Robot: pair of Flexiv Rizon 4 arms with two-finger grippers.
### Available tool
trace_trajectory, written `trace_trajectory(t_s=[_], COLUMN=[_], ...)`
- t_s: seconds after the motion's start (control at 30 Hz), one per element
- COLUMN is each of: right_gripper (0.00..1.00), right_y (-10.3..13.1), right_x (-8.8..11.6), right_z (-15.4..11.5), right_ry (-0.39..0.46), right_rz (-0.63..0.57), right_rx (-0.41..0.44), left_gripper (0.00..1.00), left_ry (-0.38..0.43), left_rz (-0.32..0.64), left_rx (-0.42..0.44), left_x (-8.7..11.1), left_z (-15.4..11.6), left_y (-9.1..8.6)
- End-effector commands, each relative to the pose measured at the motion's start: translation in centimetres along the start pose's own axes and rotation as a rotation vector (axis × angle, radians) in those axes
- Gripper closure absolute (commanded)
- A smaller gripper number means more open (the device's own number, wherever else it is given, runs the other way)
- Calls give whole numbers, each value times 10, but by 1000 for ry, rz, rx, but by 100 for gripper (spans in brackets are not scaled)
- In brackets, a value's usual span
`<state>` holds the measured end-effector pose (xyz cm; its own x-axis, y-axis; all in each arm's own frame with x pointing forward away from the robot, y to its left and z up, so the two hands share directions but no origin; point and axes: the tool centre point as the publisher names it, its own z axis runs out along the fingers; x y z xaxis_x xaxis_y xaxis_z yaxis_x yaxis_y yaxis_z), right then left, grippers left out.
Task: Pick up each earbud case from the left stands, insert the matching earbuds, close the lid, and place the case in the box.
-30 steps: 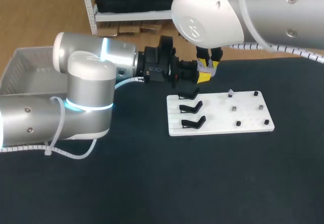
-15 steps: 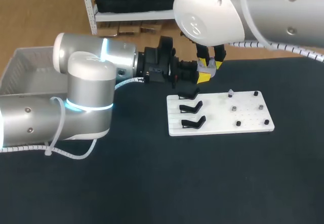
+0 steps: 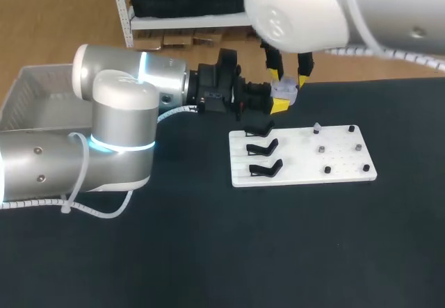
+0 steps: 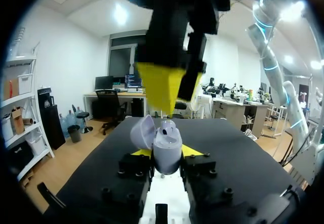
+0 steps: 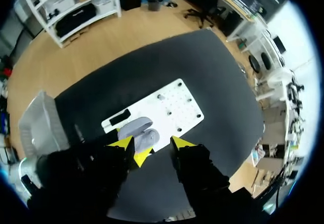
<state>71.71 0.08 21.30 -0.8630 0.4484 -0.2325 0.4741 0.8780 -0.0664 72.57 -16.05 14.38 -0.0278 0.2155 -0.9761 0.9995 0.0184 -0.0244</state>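
Observation:
A lilac earbud case [image 3: 286, 92] with its lid open is held off the table behind the white board [image 3: 334, 172]. My left gripper [image 3: 277, 102] is shut on it. In the left wrist view the case [image 4: 165, 141] sits upright between the yellow fingertips [image 4: 194, 150], lid [image 4: 142, 132] tipped aside. Just above the case hangs my right gripper [image 3: 288, 77], open, with its fingers clear of it. From the right wrist view the case [image 5: 138, 132] lies below my right gripper [image 5: 152, 144], ahead of its spread tips. Black stands [image 3: 264, 147] on the board's left side are bare.
Small pegs [image 3: 325, 149] dot the board's right half, and one at the back carries a small pale piece [image 3: 317, 126]. A grey mesh box [image 3: 35, 92] sits at the table's far left, behind my left arm. Dark tabletop stretches in front of the board.
My right gripper has opened and risen away from the case. The left arm and the case have stayed where they were.

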Motion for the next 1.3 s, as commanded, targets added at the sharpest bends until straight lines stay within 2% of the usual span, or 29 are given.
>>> trace_trajectory(t_s=[0.03, 0.1, 0.13, 0.17, 0.2, 0.27, 0.73, 1.23, 1.3], right_gripper=[34, 27, 12, 2, 0, 0, 0, 0, 0], right_y=[-38, -44, -47, -49, -51, -55, -93, -93, -99], right_x=[15, 17, 18, 20, 21, 23, 23, 23, 19], right_z=[-17, -24, -26, -29, -30, -33, -19, -19, -3], right_ry=[-80, -111, -127, -140, -142, -169, -174, -174, -187], right_rz=[-55, -92, -110, -129, -143, -172, -355, -355, -358], right_rx=[-175, -226, -248, -276, -292, -319, -466, -466, -466], left_gripper=[100, 100, 100, 100, 100, 100, 100, 100, 100], left_ry=[-6, -6, -6, -6, -6, -6, -6, -6, -6], left_rz=[3, 3, 3, 3, 3, 3, 3, 3, 3], left_rx=[-2, -2, -2, -2, -2, -2, -2, -2, -2], left_x=[1, 1, 1, 1, 1, 1, 1, 1, 1], left_z=[0, 0, 0, 0, 0, 0, 0, 0, 0], left_y=[0, 0, 0, 0, 0, 0, 0, 0, 0])
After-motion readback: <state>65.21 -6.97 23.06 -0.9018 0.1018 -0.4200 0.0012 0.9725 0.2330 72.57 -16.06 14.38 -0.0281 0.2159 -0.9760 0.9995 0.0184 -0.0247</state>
